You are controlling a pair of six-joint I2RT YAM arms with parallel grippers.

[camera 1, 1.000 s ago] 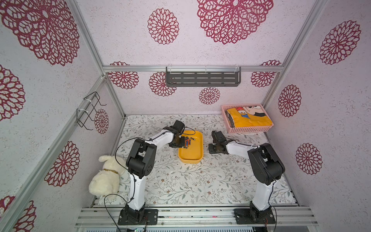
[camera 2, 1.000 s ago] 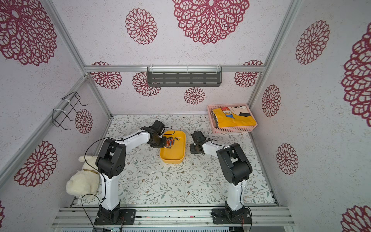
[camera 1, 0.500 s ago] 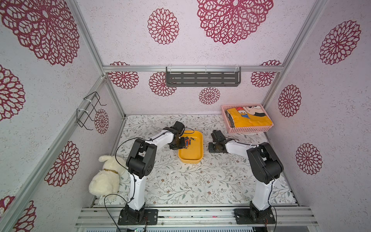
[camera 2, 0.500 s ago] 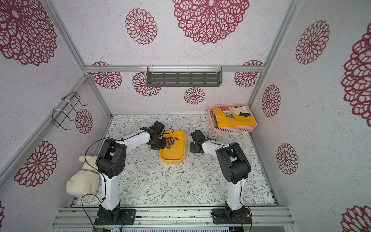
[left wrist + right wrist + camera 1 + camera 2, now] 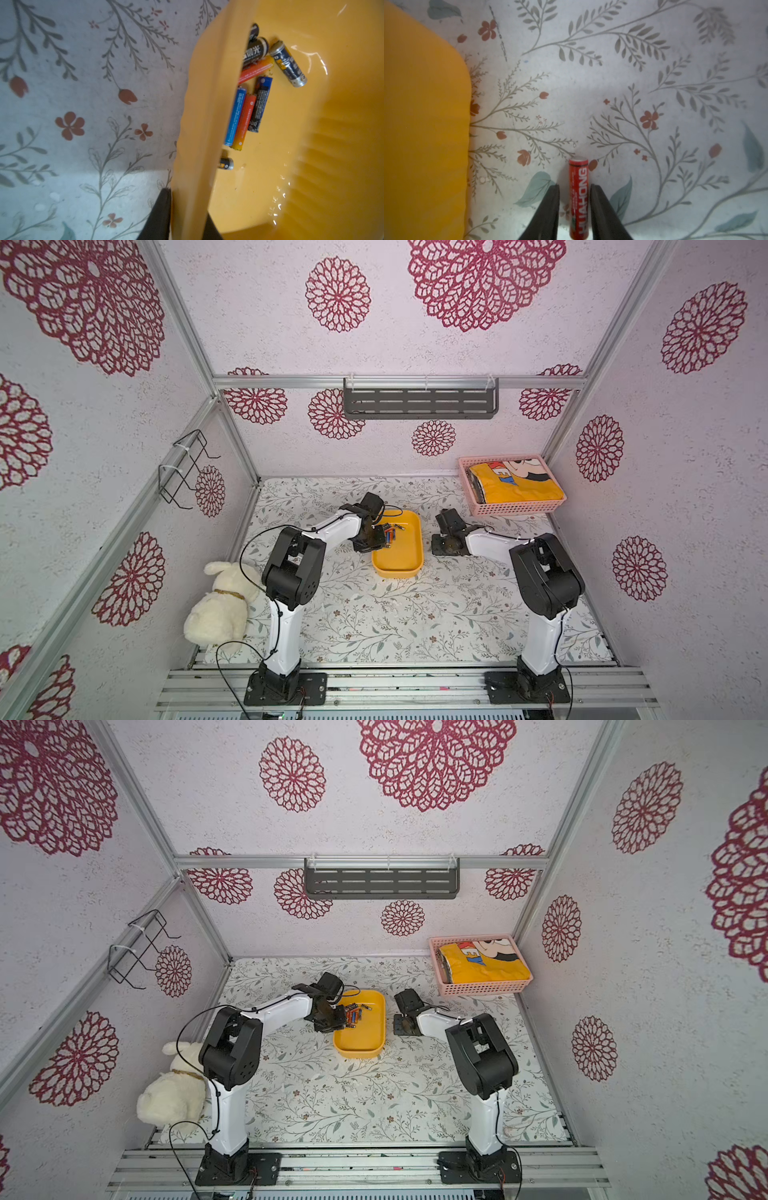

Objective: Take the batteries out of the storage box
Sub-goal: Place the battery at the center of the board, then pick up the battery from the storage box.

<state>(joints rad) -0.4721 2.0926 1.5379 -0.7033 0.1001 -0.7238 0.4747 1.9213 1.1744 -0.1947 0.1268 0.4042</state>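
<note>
Checking the left arm first: the left pincer point(image 5: 187, 205) is clenched on one long wall of the yellow box point(image 5: 199, 104), one finger outside and one inside. In a top view the box sits mid-bench point(image 5: 374, 614) between the two arms.

The right pincer point(image 5: 575, 186) is low over the bench, outside the box and just beside it. It stands released. A red battery point(image 5: 578, 172) lies lengthwise between its fingers on the floral cover, with a clear gap on one side and only a sliver on the other. Finding: this one is out of the box and not gripped.

The remaining batteries point(image 5: 249, 99) number about eight in the left wrist view. All lie flat near the held wall, and the rest of the box floor is bare.
- A blue, an orange and a black-and-blue one lie side by side, touching.
- Two black ones and another orange one crowd against the wall, partly hidden by it.
- A dark one with silver caps lies a little apart.
- One more peeks out from under the rim.

Handling assessment: each battery should be light, rigid and smooth-skinned. It will likely roll on the slick plastic if nudged. Best hold is across the middle of the barrel, fingers square to its length, not on the metal ends. The lone silver-capped one offers the freest approach. The touching trio leaves little room for a finger between neighbours, and those against the wall are the most awkward. The box looks light enough to slide, so the left hold on its wall is worth keeping.
</note>
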